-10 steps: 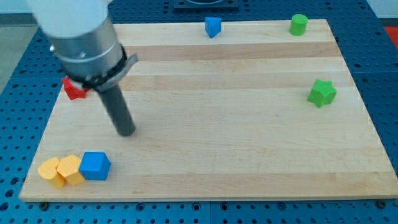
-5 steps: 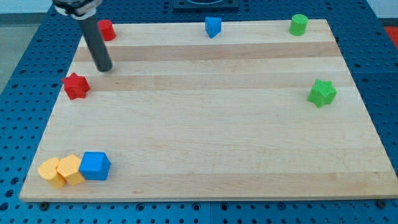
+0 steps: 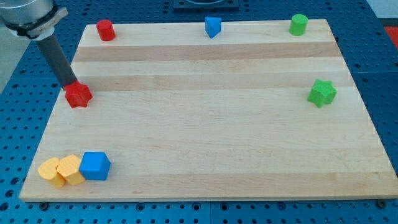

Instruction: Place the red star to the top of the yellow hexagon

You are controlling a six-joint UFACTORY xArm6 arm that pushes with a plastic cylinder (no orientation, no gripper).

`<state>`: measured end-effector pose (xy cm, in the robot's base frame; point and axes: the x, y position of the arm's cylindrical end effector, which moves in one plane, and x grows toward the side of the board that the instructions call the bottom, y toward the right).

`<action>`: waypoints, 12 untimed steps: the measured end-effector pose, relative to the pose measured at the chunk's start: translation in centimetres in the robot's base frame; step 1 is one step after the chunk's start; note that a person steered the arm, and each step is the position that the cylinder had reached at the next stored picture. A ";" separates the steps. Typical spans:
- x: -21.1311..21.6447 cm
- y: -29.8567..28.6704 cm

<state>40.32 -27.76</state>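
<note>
The red star (image 3: pixel 78 95) lies near the board's left edge, in the upper half of the view. My tip (image 3: pixel 69 84) rests right at the star's upper left side, touching or nearly touching it. The yellow hexagon (image 3: pixel 71 169) sits at the bottom left, between a second yellow block (image 3: pixel 50 172) on its left and a blue block (image 3: pixel 95 165) on its right. The star is well above the hexagon, with bare board between them.
A red cylinder (image 3: pixel 105 30) stands at the top left. A blue block (image 3: pixel 212 27) is at the top middle, a green cylinder (image 3: pixel 298 24) at the top right, a green star (image 3: pixel 322 93) at the right edge.
My tip moved from the board's lower left up towards the red cylinder, then left and down to the star's upper left side. The star has shifted slightly down and right.
</note>
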 end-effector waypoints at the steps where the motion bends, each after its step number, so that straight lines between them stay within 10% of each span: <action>1: 0.7 0.0; 3: -1.7 1.6; 10: 10.6 3.7; 12: -1.3 6.8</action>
